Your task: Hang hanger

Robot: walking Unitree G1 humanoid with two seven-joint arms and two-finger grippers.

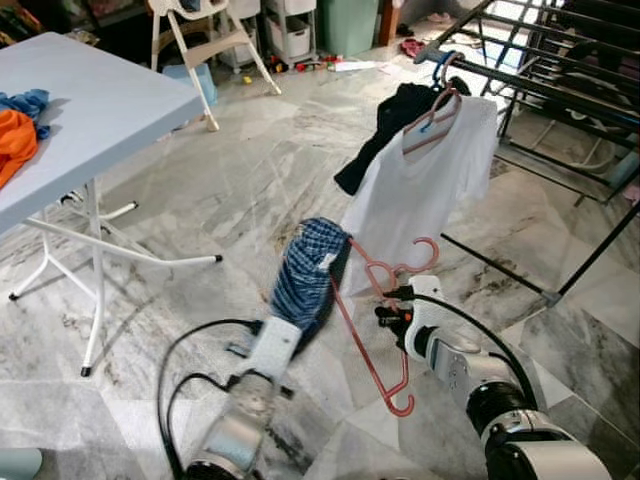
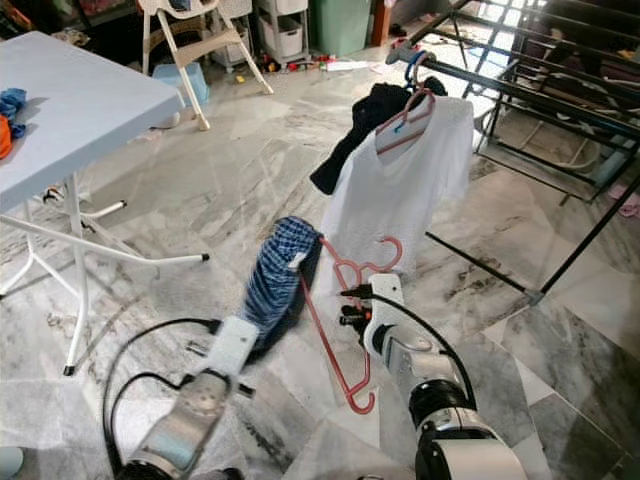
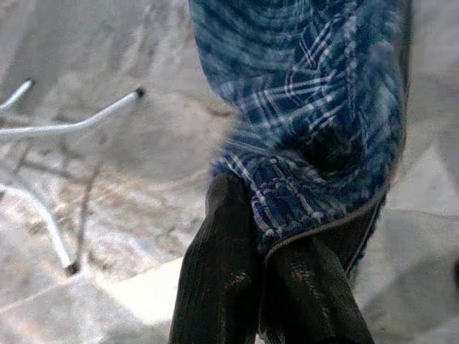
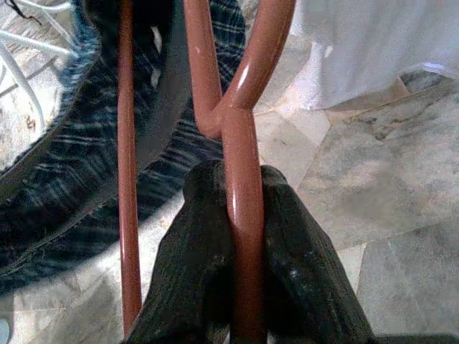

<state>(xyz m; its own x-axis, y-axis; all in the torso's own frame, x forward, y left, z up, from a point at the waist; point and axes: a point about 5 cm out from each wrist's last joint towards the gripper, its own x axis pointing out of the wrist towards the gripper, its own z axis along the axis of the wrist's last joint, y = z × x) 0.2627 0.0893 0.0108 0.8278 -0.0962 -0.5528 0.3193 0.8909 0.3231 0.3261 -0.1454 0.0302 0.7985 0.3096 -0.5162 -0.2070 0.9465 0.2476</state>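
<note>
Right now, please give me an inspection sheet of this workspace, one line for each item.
Surface: grey marble floor.
Job's things: pink hanger tilted, one end in the blue plaid garment; drying rack already carries a white shirt.
Clutter: orange cloth on the folding table.
Grippers: right gripper shut on the hanger; left gripper shut on the garment.
Cables: black cable looping by the left arm.
Surroundings: high chair, storage drawers.

Red hanger tilted, plaid shorts draped.
</note>
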